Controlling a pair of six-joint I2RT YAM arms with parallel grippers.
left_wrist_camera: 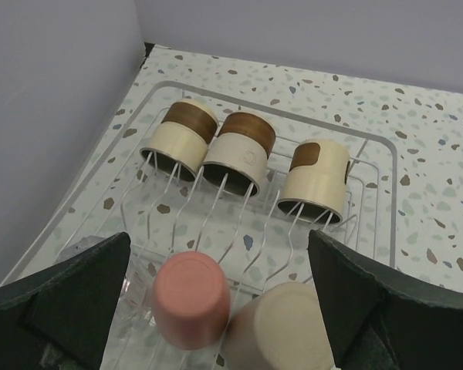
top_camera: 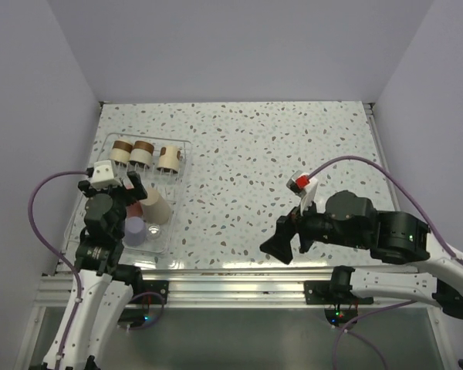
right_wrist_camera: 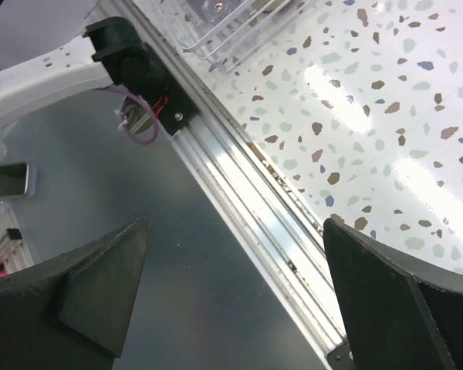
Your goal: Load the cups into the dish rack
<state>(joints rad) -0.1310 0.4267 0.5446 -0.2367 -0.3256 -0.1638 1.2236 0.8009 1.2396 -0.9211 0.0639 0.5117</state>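
The clear dish rack lies at the table's left. Three cream cups with brown bands lie on their sides along its far end. A tall beige cup, a lavender cup and a clear cup stand upside down at its near end. My left gripper hovers open over that near end, and the left wrist view shows a coral-red cup and the beige cup below its spread fingers. My right gripper is open and holds nothing, high over the table's front edge.
An aluminium rail runs along the near edge of the speckled table, with dark floor beyond it. The left arm's base and a corner of the dish rack show in the right wrist view. Pale walls close in the table's left, back and right.
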